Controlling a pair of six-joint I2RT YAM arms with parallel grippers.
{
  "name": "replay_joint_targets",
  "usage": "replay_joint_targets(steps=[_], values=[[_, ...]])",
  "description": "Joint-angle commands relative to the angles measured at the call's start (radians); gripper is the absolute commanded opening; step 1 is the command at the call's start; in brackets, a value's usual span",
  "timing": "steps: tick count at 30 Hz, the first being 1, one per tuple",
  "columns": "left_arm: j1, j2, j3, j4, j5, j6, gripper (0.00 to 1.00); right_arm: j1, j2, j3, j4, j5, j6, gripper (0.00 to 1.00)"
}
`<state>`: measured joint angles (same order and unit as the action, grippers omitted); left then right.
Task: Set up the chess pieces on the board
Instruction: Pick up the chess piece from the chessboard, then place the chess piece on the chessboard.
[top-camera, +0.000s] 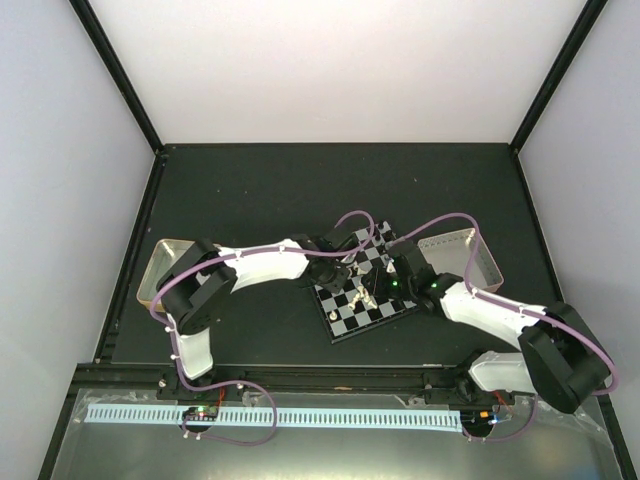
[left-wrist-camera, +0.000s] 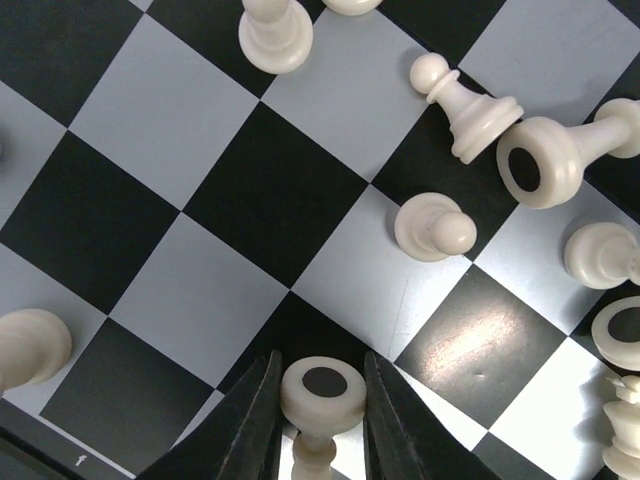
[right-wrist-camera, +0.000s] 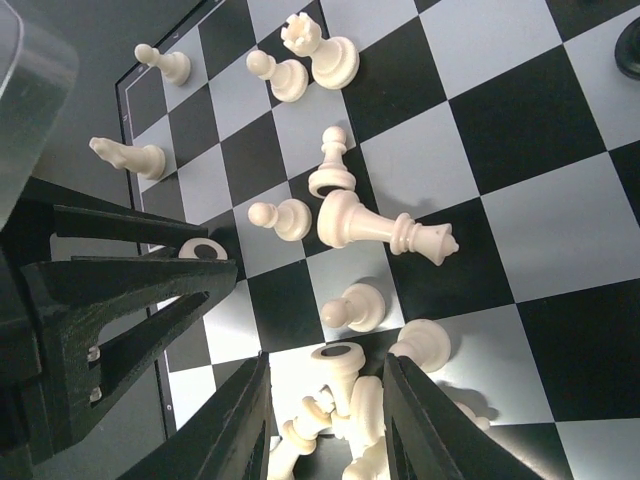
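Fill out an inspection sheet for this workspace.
Surface: black table, matte.
Job's things: board sits angled between the arms; cream chess pieces scattered on it, several toppled.
Clutter: metal tray at left, metal tray at right.
Hands: left hand shut on a cream piece, base toward the camera; right hand open around a heap of cream pieces.
Cables: purple cables arch over both arms.
Surroundings: white walls, black frame posts.
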<state>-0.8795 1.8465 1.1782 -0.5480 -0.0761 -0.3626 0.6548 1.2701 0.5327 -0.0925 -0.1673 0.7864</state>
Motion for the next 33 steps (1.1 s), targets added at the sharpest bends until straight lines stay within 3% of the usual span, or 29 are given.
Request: replay_joint_targets(steps=[1, 11, 19, 25, 33], values=[[-0.006, 0.028, 0.020, -0.058, -0.041, 0.016, 0.20, -0.001, -0.037, 0.001, 0.032, -0.003, -0.005, 0.33], [0.025, -0.320, -0.026, 0.073, 0.147, -0.103, 0.18, 0.053, -0.232, -0.089, 0.258, -0.039, -0.065, 0.37], [0.079, -0.618, -0.138, 0.303, 0.296, -0.390, 0.19, 0.146, -0.313, -0.070, 0.468, -0.044, -0.100, 0.53], [0.081, -0.777, -0.250, 0.515, 0.314, -0.603, 0.20, 0.208, -0.310, -0.018, 0.572, -0.027, -0.093, 0.56], [0.083, -0.862, -0.316, 0.584, 0.290, -0.713, 0.20, 0.234, -0.270, 0.072, 0.554, -0.010, -0.126, 0.54]])
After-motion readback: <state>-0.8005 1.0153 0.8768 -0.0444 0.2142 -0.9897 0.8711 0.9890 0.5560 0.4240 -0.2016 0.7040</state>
